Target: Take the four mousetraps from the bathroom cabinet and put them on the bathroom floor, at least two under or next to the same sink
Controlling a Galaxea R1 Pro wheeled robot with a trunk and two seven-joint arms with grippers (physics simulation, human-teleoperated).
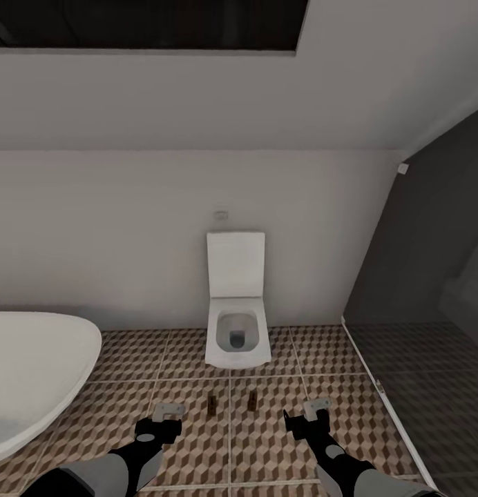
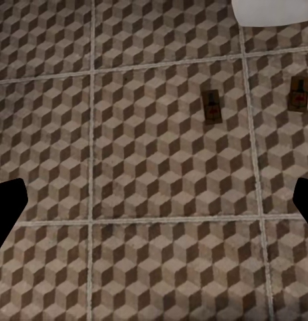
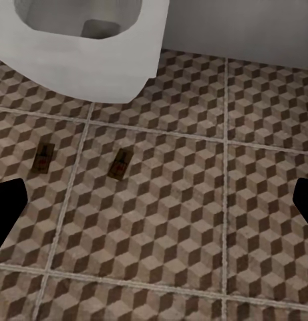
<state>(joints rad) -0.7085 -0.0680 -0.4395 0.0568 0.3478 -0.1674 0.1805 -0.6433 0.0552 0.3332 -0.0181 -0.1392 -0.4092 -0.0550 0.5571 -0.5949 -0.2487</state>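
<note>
Two mousetraps lie side by side on the cube-patterned bathroom floor [image 1: 197, 455], just in front of the toilet: one [image 1: 211, 405] [image 2: 212, 105] [image 3: 44, 157] on the left, the other [image 1: 252, 400] [image 2: 299, 92] [image 3: 120, 164] on the right. My left gripper [image 1: 168, 412] hovers open over the tiles left of them, holding nothing. My right gripper [image 1: 316, 407] hovers open to their right, also holding nothing. In both wrist views the dark fingertips [image 2: 7, 210] [image 3: 7, 210] stand far apart at the picture's edges. The cabinet and the bathroom sink are out of view.
A white toilet [image 1: 235, 324] [image 3: 93, 47] stands against the back wall. A white bathtub [image 1: 32, 373] bulges in from the left. At the right, a glass shower partition with a white floor rail [image 1: 377, 386] closes off a dark-tiled area.
</note>
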